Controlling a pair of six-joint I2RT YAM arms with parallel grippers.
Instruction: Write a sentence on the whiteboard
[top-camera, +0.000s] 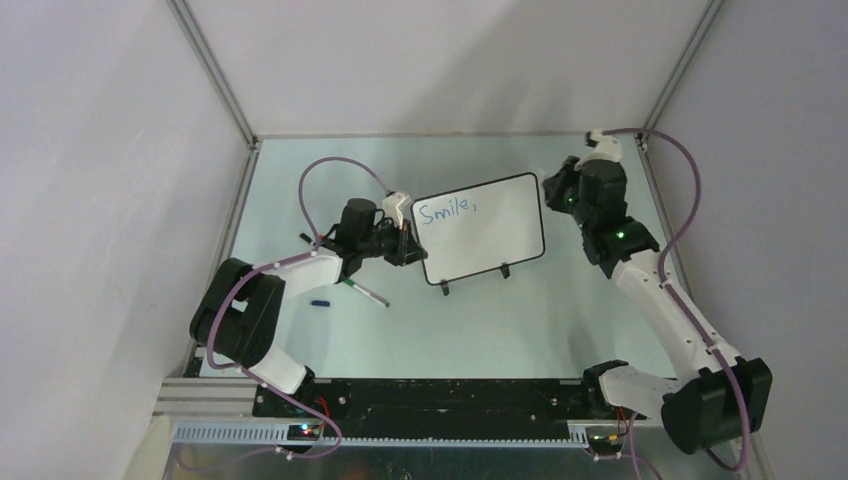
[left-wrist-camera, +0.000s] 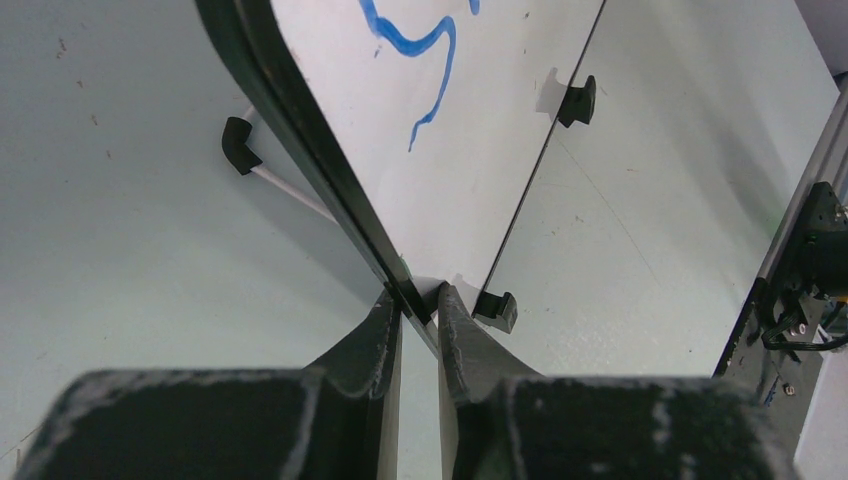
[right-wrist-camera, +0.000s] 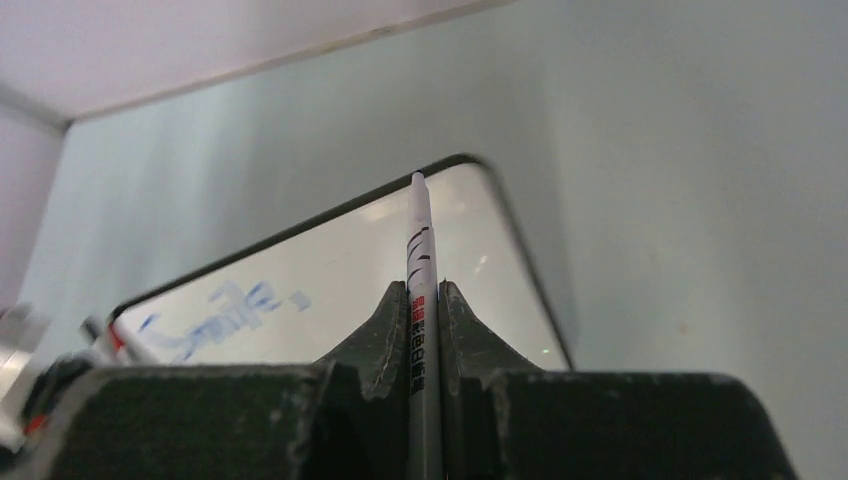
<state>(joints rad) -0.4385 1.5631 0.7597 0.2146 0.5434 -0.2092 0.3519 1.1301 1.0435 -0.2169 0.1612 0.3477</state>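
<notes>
The whiteboard (top-camera: 490, 242) stands on its black feet at mid-table, tilted back, with the sentence (top-camera: 445, 210) in blue reading "Smile," along its top left. My left gripper (top-camera: 408, 246) is shut on the whiteboard's left black frame; in the left wrist view its fingertips (left-wrist-camera: 385, 312) pinch the frame edge of the whiteboard (left-wrist-camera: 470, 170) below a blue stroke (left-wrist-camera: 420, 45). My right gripper (top-camera: 552, 188) hovers off the board's upper right corner. In the right wrist view that gripper (right-wrist-camera: 424, 292) is shut on a white marker (right-wrist-camera: 419, 240) pointing over the whiteboard (right-wrist-camera: 330, 265), tip clear of the surface.
A thin pen (top-camera: 366, 292) and a small blue cap (top-camera: 320, 301) lie on the table left of the board, near the left arm. White walls enclose the table on three sides. A metal rail (top-camera: 400, 432) runs along the near edge.
</notes>
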